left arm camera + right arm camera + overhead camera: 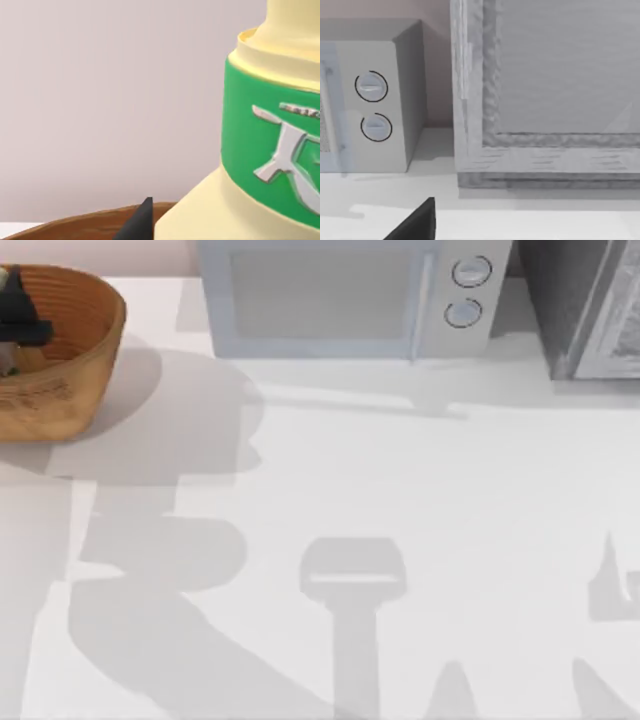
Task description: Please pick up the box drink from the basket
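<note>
Overhead, I see the basket (62, 350) at the table's (400, 540) far left corner, with my left hand (18, 318) dipped inside it as a dark shape against the woven wall; the box drink itself I cannot pick out from up there. The left wrist view gives what the top view lacks: the box drink (265, 150) stands right in front of the camera, pale yellow shoulder and green neck band filling the right side, with one dark fingertip (137, 222) just beside its base and the basket's brown rim along the bottom of the view. Whether that hand is gripping the bottle or spread around it, I cannot tell. The right wrist view faces the microwave (370, 100) and a grey cabinet (545, 90), one dark finger (415, 222) at the edge; I cannot tell its state either.
</note>
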